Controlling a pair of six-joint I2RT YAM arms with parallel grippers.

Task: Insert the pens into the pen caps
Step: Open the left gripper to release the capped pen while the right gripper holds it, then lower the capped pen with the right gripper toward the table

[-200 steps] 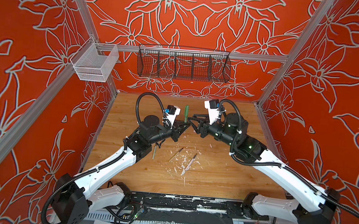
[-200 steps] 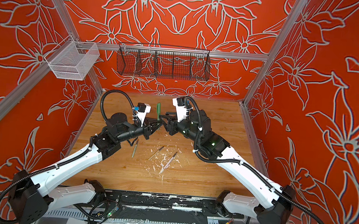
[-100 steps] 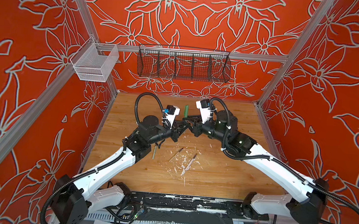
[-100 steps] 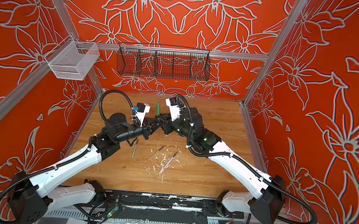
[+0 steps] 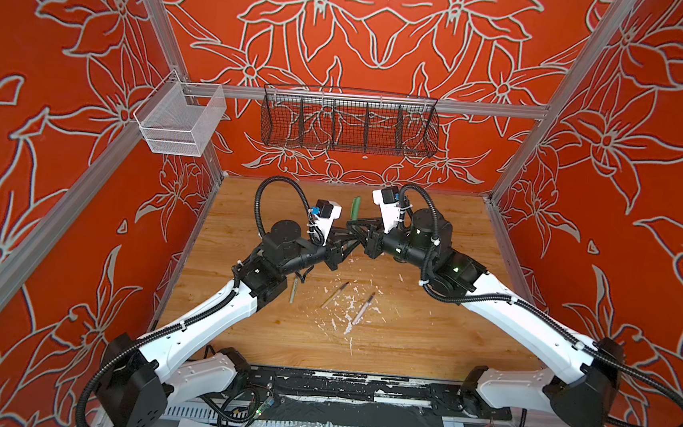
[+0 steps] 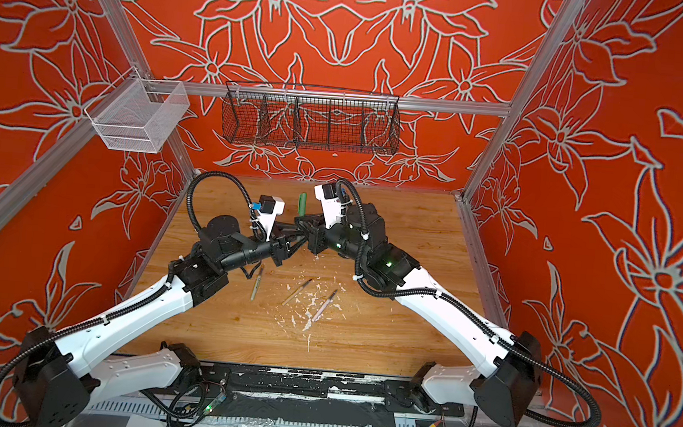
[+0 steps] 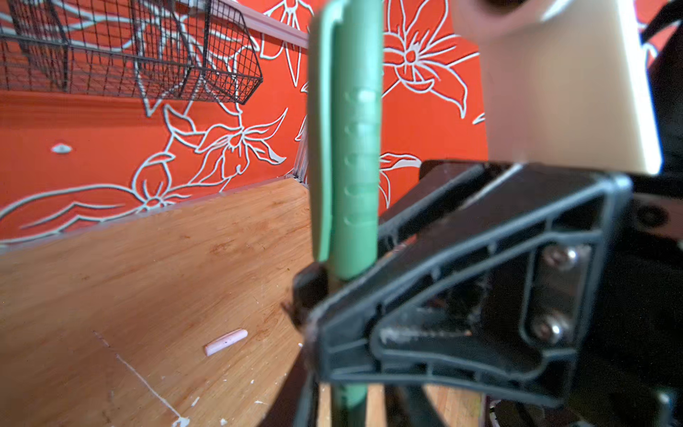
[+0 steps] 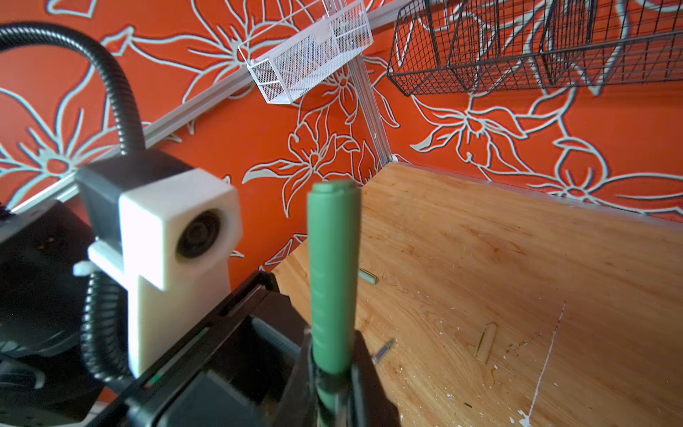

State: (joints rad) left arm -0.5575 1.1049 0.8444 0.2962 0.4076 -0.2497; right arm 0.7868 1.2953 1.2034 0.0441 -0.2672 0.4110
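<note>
We're one down, three to go
right gripper (image 5: 353, 225) clamps the slim dark green capped pen (image 5: 355, 208); left gripper (image 5: 347, 243) beside it: can't tell

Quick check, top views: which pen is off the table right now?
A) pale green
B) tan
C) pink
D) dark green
D: the dark green pen stands upright, clamped in the right end effector, while the pink pen, tan pen and pale green pen lie flat on the table.
</note>
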